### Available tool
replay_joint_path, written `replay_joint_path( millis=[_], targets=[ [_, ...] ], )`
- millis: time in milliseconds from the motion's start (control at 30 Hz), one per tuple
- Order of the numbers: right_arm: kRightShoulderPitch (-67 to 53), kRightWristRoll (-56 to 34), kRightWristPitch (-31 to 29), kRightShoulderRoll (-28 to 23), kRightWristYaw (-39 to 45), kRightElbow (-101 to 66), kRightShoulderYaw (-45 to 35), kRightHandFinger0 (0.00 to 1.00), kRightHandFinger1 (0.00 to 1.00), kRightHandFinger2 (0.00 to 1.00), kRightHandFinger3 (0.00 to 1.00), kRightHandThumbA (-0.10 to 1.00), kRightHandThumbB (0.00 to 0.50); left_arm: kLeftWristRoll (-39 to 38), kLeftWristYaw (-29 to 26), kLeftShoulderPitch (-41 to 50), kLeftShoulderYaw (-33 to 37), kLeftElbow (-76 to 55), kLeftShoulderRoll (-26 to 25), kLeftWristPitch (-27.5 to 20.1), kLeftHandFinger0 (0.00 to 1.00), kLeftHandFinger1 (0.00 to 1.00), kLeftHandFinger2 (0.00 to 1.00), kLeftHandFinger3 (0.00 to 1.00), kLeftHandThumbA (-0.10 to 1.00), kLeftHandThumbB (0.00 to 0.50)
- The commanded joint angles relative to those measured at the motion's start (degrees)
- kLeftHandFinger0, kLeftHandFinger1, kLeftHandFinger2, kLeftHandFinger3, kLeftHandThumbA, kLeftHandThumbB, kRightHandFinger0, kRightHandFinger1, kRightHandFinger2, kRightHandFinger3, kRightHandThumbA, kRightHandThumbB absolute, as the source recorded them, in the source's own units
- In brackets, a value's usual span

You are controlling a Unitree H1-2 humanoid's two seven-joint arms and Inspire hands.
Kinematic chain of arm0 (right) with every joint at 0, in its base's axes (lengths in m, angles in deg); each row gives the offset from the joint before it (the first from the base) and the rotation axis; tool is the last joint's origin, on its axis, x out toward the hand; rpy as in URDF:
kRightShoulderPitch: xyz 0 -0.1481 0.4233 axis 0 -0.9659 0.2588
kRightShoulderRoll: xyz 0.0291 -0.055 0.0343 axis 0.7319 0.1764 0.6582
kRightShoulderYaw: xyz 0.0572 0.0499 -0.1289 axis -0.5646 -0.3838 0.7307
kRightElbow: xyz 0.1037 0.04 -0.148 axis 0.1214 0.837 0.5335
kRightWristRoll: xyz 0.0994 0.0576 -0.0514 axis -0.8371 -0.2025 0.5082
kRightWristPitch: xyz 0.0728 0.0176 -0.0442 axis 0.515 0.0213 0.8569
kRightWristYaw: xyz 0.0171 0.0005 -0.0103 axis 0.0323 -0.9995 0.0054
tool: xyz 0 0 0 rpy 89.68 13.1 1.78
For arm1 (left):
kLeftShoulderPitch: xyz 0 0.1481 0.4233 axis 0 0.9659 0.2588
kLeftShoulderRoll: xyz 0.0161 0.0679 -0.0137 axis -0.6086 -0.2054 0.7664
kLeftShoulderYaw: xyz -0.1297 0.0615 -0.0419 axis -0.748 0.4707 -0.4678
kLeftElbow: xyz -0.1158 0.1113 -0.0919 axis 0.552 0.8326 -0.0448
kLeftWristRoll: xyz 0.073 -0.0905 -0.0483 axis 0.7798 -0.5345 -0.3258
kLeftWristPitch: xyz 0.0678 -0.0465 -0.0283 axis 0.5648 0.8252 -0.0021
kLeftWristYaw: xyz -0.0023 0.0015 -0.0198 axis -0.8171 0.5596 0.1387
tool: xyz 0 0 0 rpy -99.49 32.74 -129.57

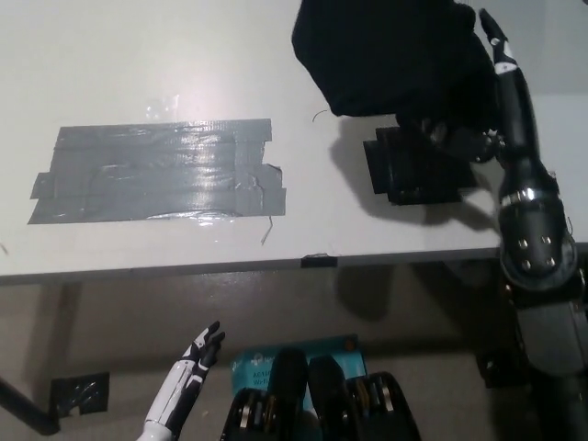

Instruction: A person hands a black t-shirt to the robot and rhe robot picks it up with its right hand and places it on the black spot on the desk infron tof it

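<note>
the black t-shirt point(390, 55) hangs bunched over the far right of the white tabletop point(184, 55), just above and partly covering the black spot point(413, 170). the black right robot hand point(482, 101) reaches up against the shirt's right edge, and i cannot tell whether it grips the cloth. the white left robot hand point(197, 354) rests low below the tabletop edge, released, fingers apart, well away from the grey tape patch point(156, 170).

Black t-shirt point(390, 57): bunched, dark mass, up at top right over the desk. Black spot point(415, 167): square tape patch on the desk, just below the shirt, partly shadowed.
</note>
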Motion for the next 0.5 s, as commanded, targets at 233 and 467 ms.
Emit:
replay_joint_path(
  millis=[233,467],
  targets=[
    [9.53,4.28,-8.90,-0.78,-12.65,7.75,1.84,0.80,0.89,1.00,1.00,0.66,0.388,-0.21,1.16,-1.28,0.10,-0.71,-0.26,-0.82,1.00,1.00,1.00,1.00,1.00,0.500],
    [10.08,11.12,-13.26,-0.17,-25.57,9.21,3.41,0.00,0.31,0.73,0.73,-0.10,0.212,-0.06,1.15,-1.39,0.09,-0.29,-0.54,-1.53,1.00,1.00,1.00,1.00,1.00,0.500]
  ],
)
